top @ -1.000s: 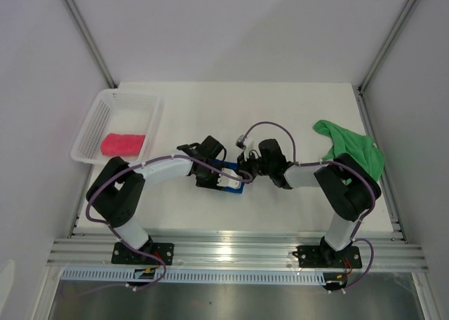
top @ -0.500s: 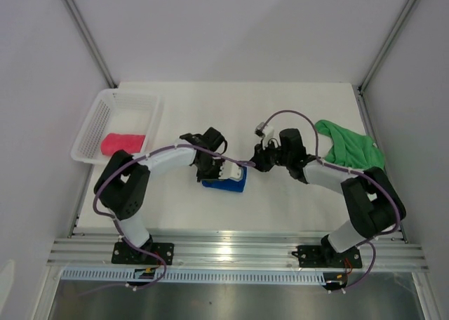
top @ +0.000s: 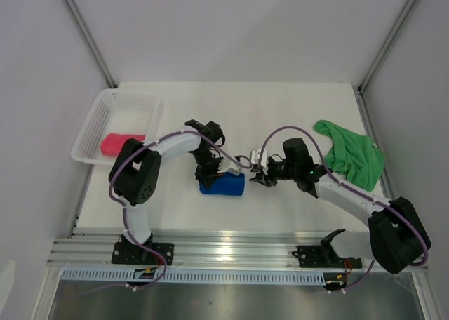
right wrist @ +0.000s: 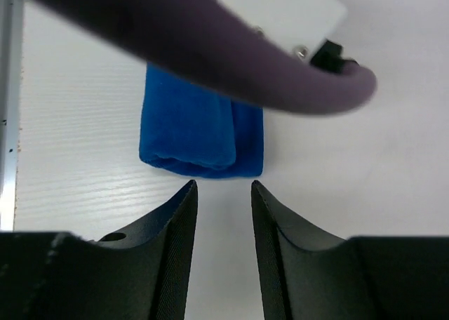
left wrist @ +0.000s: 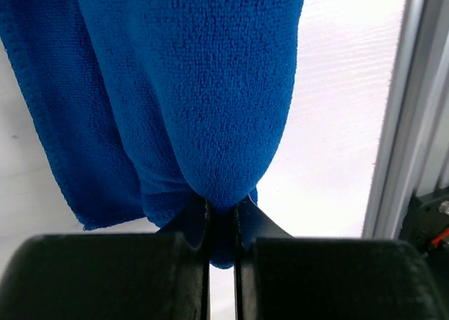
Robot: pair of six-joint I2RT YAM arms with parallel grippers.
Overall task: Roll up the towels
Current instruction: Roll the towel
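**A:** Where do your towels lie right now?

**B:** Your blue towel (top: 224, 187) is a roll at the near middle of the table (top: 280, 109); the green towel (top: 354, 155) lies crumpled by the right edge, well apart from it; the pink towel (top: 112, 144) sits inside the white basket (top: 126, 113) at the far left.

**A:** And the left gripper?

**B:** Your left gripper (top: 224, 177) is on the roll from above; in its wrist view the fingers (left wrist: 105, 278) are pressed almost together with a fold of blue cloth pinched between them; you are clamped on the blue towel (left wrist: 210, 88).

**A:** The right one?

**B:** Your right gripper (top: 257, 175) is raised above the table, just beside the roll's right end and apart from it; its fingers (right wrist: 172, 236) stand spread with only bare table between them; the roll (right wrist: 196, 130) shows just beyond the fingertips, and a purple cable (right wrist: 210, 53) crosses the view above it.
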